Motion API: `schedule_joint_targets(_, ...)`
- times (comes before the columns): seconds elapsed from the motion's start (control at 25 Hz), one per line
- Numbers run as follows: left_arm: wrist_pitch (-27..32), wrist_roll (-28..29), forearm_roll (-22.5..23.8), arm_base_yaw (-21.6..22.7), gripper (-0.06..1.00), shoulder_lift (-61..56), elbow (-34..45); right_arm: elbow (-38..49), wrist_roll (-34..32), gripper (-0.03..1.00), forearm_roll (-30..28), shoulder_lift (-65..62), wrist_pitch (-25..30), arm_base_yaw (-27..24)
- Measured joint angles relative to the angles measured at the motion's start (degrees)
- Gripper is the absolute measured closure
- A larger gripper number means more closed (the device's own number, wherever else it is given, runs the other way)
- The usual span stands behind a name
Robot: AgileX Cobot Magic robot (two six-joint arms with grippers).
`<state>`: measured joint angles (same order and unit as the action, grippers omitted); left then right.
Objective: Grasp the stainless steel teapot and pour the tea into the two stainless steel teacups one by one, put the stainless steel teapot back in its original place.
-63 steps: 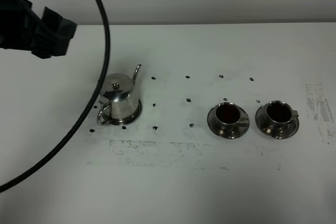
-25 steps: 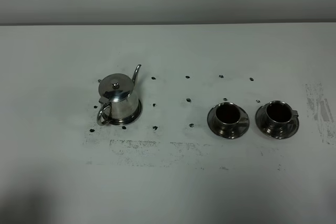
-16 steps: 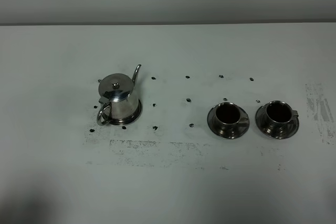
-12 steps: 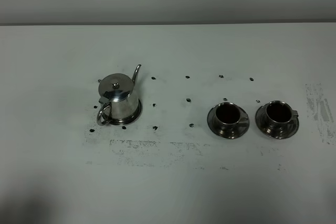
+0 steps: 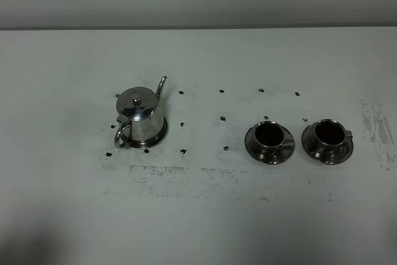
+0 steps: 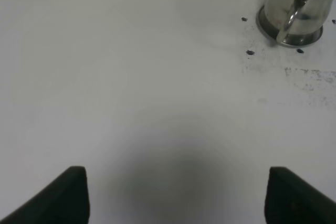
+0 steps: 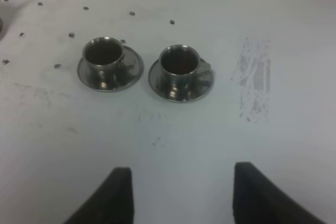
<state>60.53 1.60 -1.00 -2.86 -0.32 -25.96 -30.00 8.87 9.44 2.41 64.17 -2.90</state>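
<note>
The stainless steel teapot [image 5: 141,116] stands upright on its round steel coaster [image 5: 163,133] at the left of the white table, spout toward the back. The two stainless steel teacups [image 5: 268,134] [image 5: 329,133] sit side by side on their saucers at the right, each holding dark tea [image 5: 268,131]. Neither arm shows in the exterior high view. In the left wrist view my left gripper [image 6: 176,195] is open and empty, well away from the teapot [image 6: 299,9]. My right gripper [image 7: 181,195] is open over bare table, short of both teacups [image 7: 104,56] [image 7: 179,64].
Small black dot marks [image 5: 222,118] lie scattered around the teapot and behind the cups. Scuffed grey patches [image 5: 177,175] run along the table in front of them, and another [image 5: 378,125] at the far right. The table's back edge [image 5: 198,28] meets the wall.
The left arm and its black cable, earlier over the table's upper left in the exterior high view, have gone out of that view. Teapot and cups have not moved.
</note>
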Motion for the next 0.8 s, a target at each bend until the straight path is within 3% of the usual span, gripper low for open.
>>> schedule_joint_targets(0.8, 0.00, 0.00, 0.04, 0.00, 0.28, 0.00, 0.00, 0.00, 0.00, 0.54, 0.00, 0.00, 0.00, 0.00)
